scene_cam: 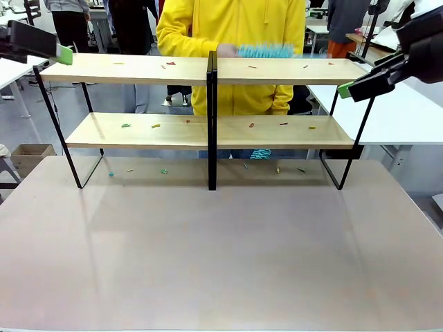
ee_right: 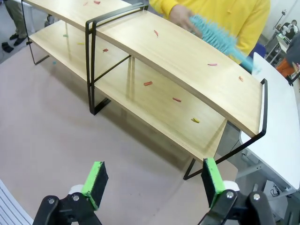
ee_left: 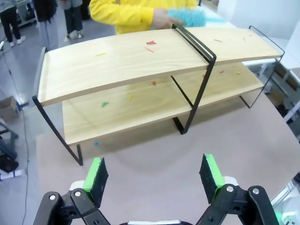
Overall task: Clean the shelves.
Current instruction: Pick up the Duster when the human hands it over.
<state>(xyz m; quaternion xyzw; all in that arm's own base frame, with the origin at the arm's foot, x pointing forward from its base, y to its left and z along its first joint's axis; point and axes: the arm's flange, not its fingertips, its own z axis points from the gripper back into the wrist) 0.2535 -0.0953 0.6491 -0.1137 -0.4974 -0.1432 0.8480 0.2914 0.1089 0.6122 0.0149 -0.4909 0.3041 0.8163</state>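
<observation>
Coloured scraps [scene_cam: 126, 126] are lying on the shelves [scene_cam: 138, 68], where a person's hand [scene_cam: 226, 50] is holding a turquoise brush [scene_cam: 266, 51]. The left gripper [ee_left: 153, 168] and right gripper [ee_right: 153, 171] are hanging with jaws wide.

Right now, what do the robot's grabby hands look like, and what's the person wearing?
The left gripper and the right gripper look the same. Each has two black fingers with round bolted joints, and every finger ends in a bright green pad. The person wears a yellow top with long sleeves.
</observation>
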